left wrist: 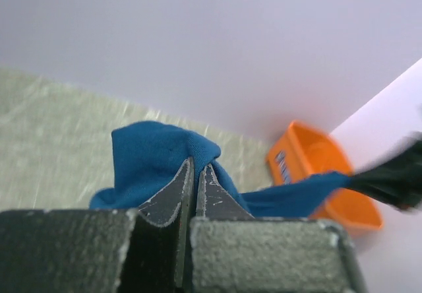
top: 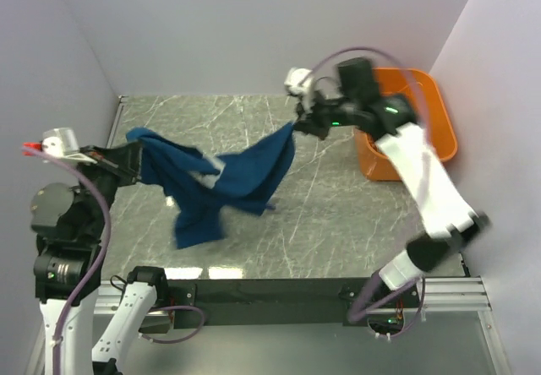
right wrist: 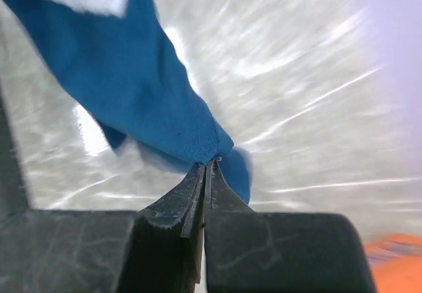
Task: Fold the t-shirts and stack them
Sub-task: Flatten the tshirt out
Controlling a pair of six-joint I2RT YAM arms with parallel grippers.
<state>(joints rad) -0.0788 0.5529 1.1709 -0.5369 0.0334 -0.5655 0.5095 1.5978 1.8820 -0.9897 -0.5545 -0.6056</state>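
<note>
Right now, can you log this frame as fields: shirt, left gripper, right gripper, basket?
shirt: blue t-shirt, held at two ends, middle sagging over the table
left gripper: shut on t-shirt, left end
right gripper: shut on t-shirt, right end
basket: orange, far right corner of the table
fold: not yet done

The table [top: 338, 214] has a grey marble-like top with pale veins — an orange basket [top: 433, 96] stands on it in the far right corner, next to the walls.
</note>
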